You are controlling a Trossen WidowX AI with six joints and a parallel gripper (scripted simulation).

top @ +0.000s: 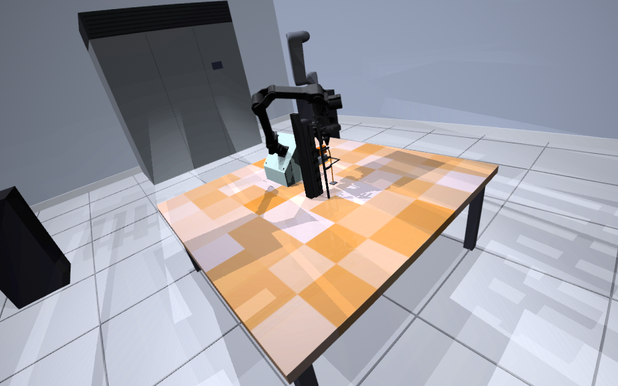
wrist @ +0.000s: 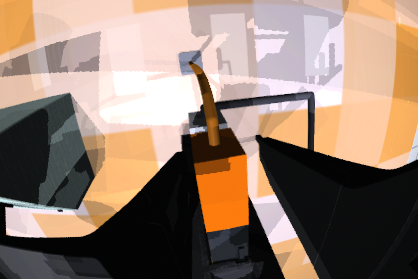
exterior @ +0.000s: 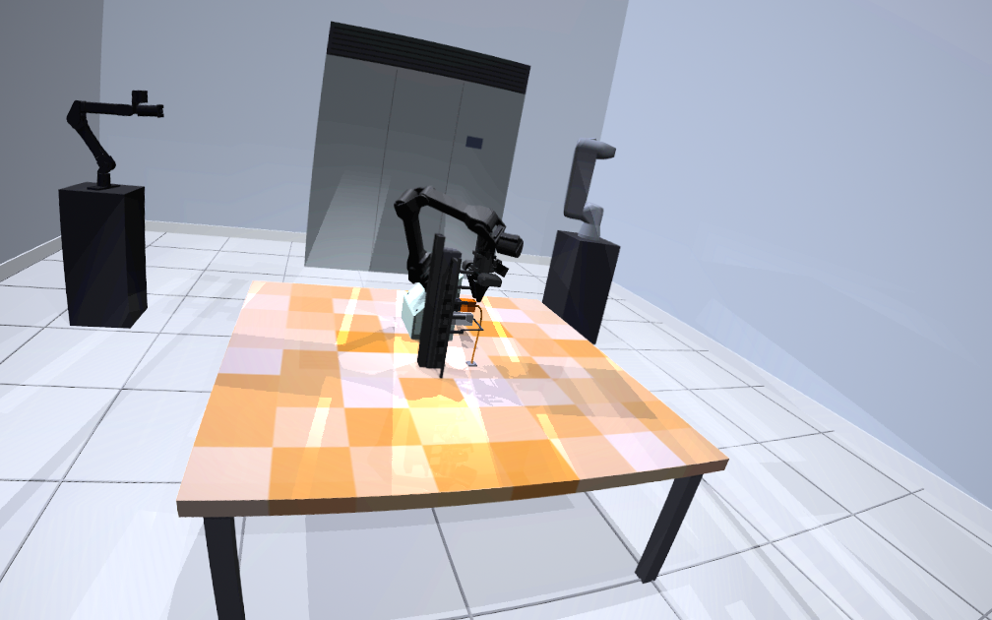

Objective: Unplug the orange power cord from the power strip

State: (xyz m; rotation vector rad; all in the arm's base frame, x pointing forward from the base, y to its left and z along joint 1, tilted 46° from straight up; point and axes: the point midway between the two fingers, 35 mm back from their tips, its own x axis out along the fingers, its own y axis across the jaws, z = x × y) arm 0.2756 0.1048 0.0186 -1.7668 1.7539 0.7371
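Observation:
The black power strip point(top: 310, 168) point(exterior: 435, 316) stands upright on the table. The orange plug point(top: 320, 149) point(exterior: 467, 306) point(wrist: 222, 195) sticks out sideways from its upper part; the joint between them is too small to judge. The orange cord point(top: 331, 168) point(exterior: 474, 339) point(wrist: 207, 90) runs from the plug's outer end down to a small grey square on the table. My gripper point(top: 326, 143) point(exterior: 478, 298) point(wrist: 223, 154) is partly open, pointing down at the plug. In the wrist view the plug shows between the fingers, beside the left one, with a gap to the right one. Nothing is gripped.
A grey plug point(top: 322, 158) point(exterior: 463, 317) sits on the strip just below the orange one. A thin black angular cord point(wrist: 270, 99) sticks out lower down. The pale green box point(top: 281, 168) point(exterior: 410, 312) point(wrist: 82, 165) stands behind the strip, at my arm's base.

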